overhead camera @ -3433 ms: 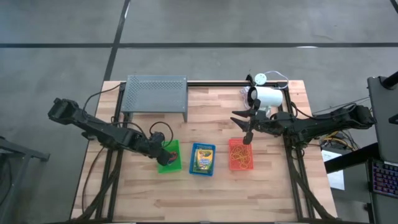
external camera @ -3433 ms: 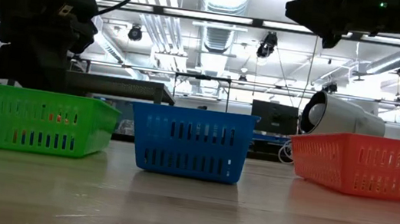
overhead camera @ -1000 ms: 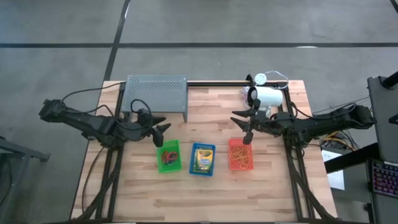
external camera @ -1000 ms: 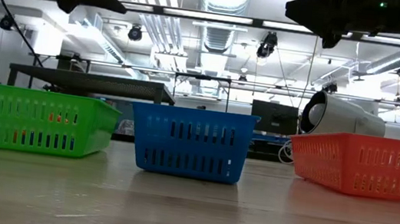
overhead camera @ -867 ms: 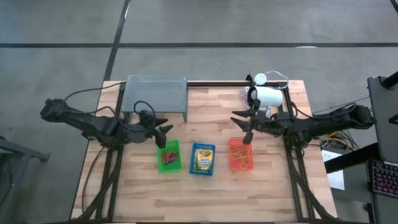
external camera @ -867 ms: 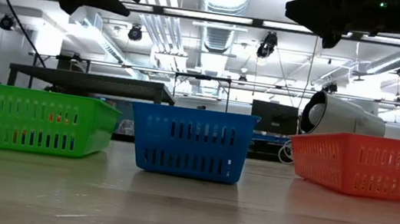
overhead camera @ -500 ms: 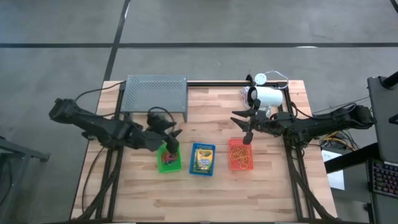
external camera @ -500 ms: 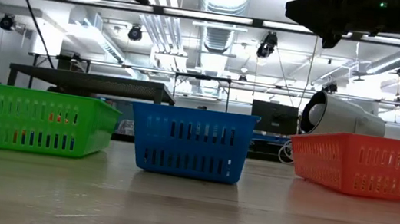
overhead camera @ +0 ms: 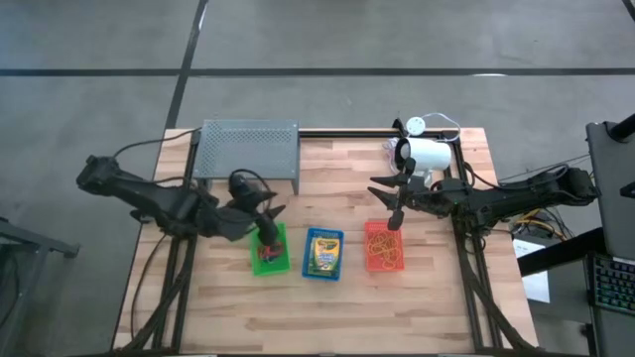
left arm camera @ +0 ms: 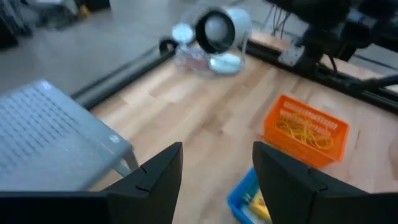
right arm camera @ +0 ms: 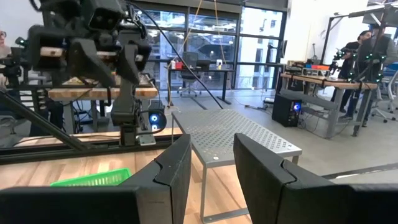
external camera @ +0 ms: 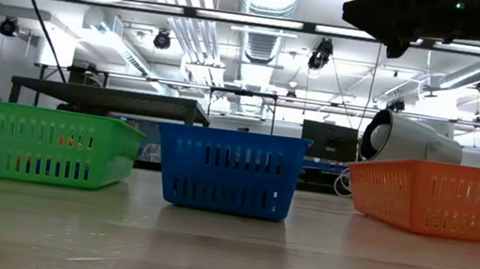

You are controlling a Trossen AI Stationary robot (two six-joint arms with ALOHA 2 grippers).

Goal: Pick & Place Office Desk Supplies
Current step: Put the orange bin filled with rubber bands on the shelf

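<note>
Left tool [overhead camera: 270, 220], fingers spread & empty, hangs above green basket [overhead camera: 269, 248] w/ red & blue loops [overhead camera: 267, 252]. Right tool [overhead camera: 394, 206], parted & empty, hangs over orange basket [overhead camera: 384, 246] of rubber bands [overhead camera: 385, 250]. Crayon boxes [overhead camera: 322, 254] sit in blue basket [overhead camera: 323, 271], mid-desk [overhead camera: 437, 288].

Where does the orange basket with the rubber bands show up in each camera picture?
High view: orange basket, rightmost of three.
Low view: far right.
Left wrist view: right of middle.
Right wrist view: not in it.
Shared landmark: the white lamp-like device behind it.
</note>
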